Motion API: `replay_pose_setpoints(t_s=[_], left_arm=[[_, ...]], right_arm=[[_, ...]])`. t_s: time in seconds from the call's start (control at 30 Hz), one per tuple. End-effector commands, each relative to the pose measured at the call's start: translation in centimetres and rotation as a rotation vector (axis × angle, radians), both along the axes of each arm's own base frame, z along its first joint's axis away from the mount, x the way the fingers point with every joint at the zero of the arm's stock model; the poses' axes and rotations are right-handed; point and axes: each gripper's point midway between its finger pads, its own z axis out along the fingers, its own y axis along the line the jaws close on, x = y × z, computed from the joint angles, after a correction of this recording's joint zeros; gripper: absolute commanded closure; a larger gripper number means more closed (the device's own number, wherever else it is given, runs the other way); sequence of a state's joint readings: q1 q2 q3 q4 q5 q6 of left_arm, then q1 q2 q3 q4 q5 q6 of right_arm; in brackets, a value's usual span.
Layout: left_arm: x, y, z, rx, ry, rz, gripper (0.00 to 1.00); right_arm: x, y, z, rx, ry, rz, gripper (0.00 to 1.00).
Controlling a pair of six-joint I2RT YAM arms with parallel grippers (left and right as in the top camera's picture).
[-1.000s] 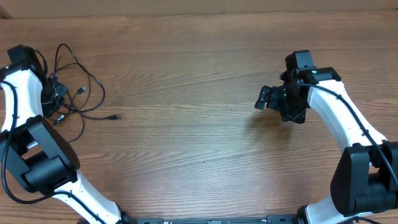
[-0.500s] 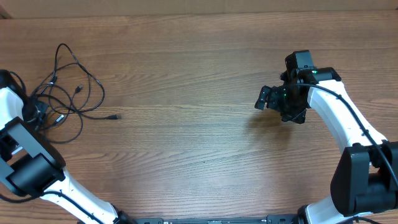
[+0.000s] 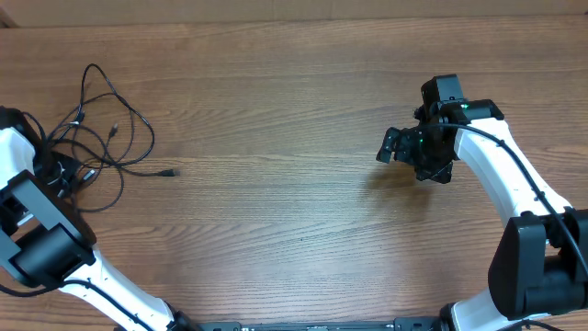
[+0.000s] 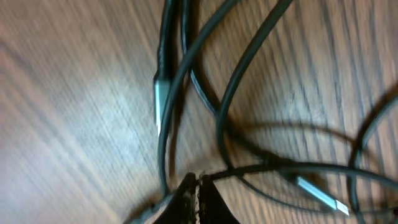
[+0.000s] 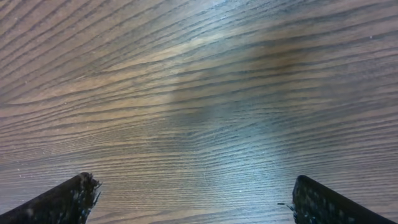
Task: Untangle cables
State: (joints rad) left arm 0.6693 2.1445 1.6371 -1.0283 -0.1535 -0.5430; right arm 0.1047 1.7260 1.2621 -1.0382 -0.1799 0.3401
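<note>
- Cables [image 3: 110,138] sprawled in loose black loops at bench [image 3: 276,221] left end, one plug end [image 3: 168,172] pointing toward bench middle; left gripper [image 3: 62,172] down in the tangle; right gripper [image 3: 393,147] well apart, above bench right half.
- Left wrist: blurred strands crossing over bench wood, two silver-tipped plugs [image 4: 158,102] lying flat; left gripper [image 4: 198,186] pressed together, clamped on one strand.
- Right wrist: right gripper [image 5: 194,186] spread wide above bench grain, holding nothing.
</note>
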Motion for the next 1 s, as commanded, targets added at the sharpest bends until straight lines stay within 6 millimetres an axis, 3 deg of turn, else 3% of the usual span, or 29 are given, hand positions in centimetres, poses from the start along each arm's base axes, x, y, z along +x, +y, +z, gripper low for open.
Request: replay_pose_setpoints(t_s=[0.0,0.1,0.13,0.17,0.3,0.4,0.47,0.53,0.67,0.9,0.97], left_arm=[[3.0,1.1,5.6,0.031,-0.136,-0.022,0.96],[7.3,0.2,11.6,-0.013,-0.349,-0.099,0.87],[8.6,-0.6,13.1,-0.040,-0.420,-0.140,0.81],[10.9,-2.7,15.1,-0.097,-0.521,-0.230,0.74],[13.9,-9.4,15.3,-0.144,-0.529,-0.572,0.61],[15.3,-16.3,15.0,-0.172,-0.486,-0.846,0.42],[15.6,-20.6,14.5,-0.166,-0.423,-0.972,0.05],[14.8,-23.9,13.8,-0.144,-0.317,-1.050,0.00],[11.2,-28.4,13.0,-0.222,-0.155,-1.128,0.00],[5.3,-29.4,13.0,-0.318,0.085,-1.041,0.00],[4.8,-29.5,13.0,-0.329,0.098,-1.053,0.01]], right_arm=[[0.6,0.1,0.7,0.011,-0.031,-0.003,0.00],[0.7,0.1,0.7,0.012,-0.038,-0.003,0.00],[0.9,0.1,0.7,0.013,-0.047,-0.003,0.00],[1.3,0.1,0.8,0.016,-0.064,-0.003,0.00],[4.3,1.9,2.0,0.110,-0.193,0.018,0.00],[7.9,2.6,3.6,0.119,-0.369,0.058,0.00],[9.4,2.9,4.5,0.104,-0.459,0.118,0.00],[9.4,2.8,4.4,0.074,-0.480,0.195,0.00],[6.2,1.9,2.6,0.045,-0.323,0.183,0.00],[-0.8,1.0,0.6,0.029,-0.013,0.168,0.00],[-2.0,0.8,0.6,0.027,0.035,0.168,0.00]])
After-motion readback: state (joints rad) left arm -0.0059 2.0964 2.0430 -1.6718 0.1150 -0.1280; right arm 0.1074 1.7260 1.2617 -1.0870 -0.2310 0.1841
